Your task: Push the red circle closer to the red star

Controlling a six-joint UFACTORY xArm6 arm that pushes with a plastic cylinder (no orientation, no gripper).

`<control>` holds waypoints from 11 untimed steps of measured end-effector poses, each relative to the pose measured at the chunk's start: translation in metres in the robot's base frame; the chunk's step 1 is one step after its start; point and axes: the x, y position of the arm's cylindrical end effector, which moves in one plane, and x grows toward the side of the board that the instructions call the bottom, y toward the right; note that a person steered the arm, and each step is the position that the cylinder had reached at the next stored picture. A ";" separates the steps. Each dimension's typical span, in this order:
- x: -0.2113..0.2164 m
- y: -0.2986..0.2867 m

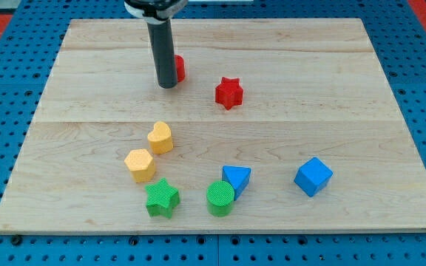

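The red circle (179,68) sits near the top of the wooden board, mostly hidden behind the dark rod. My tip (168,86) rests on the board right at the circle's left side, touching or nearly touching it. The red star (228,92) lies to the right of the circle and a little lower, a short gap away.
A yellow heart (160,137) and a yellow hexagon (140,164) lie lower left of centre. A green star (161,198), a green circle (220,198), a blue triangle (236,178) and a blue cube (313,176) line the bottom. The board (346,89) sits on a blue pegboard.
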 end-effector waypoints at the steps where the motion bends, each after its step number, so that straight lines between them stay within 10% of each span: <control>1: -0.013 0.013; 4: -0.112 -0.061; 6: -0.007 0.077; 8: -0.057 0.103; 11: -0.015 0.193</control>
